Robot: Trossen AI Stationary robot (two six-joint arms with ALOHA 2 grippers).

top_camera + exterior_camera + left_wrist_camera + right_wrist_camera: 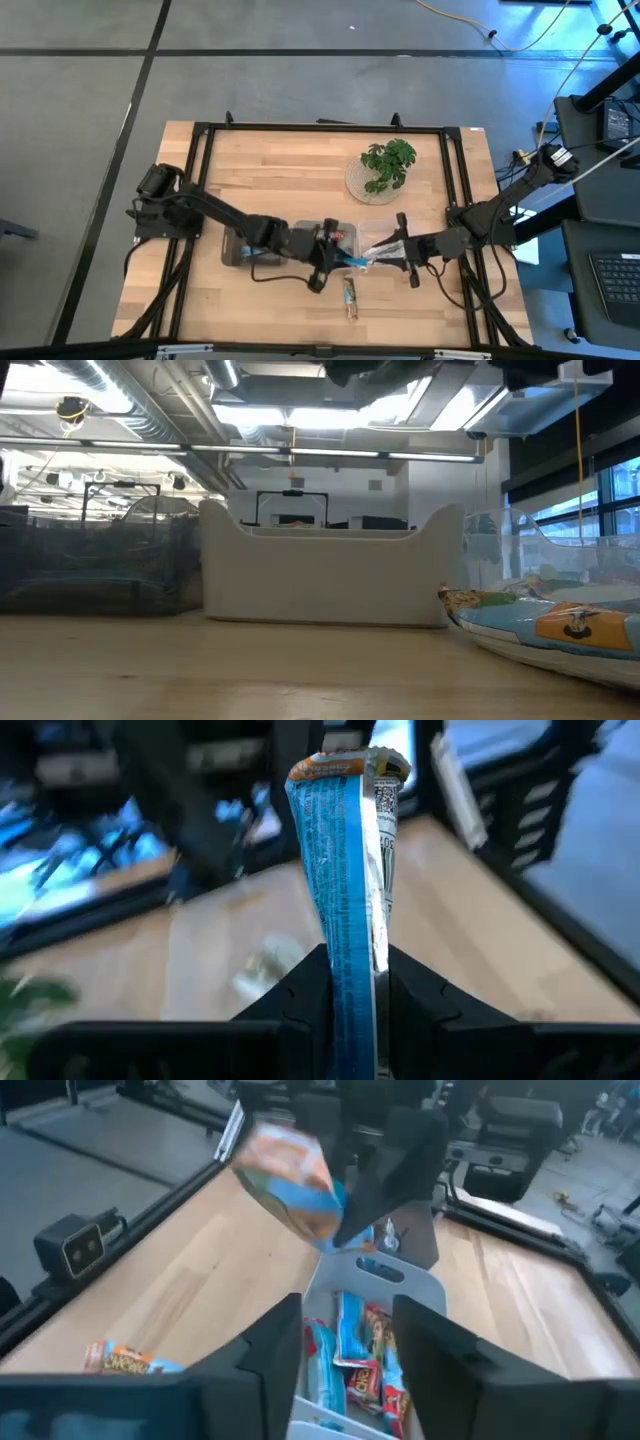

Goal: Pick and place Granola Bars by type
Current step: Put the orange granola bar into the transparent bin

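A blue granola bar [345, 890] is pinched by the left gripper [335, 257], jaws pressed tight on it, approx table centre. Its long axis points to 3 o'clock, toward the right gripper [385, 250], seen spread apart, the nearer arm for a handoff.

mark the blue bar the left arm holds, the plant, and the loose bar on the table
blue bar [345, 920], left wrist view, middle of the wrapper
plant [389, 163], high view, leaves at its centre
loose bar [350, 298], high view, middle of the wrapper
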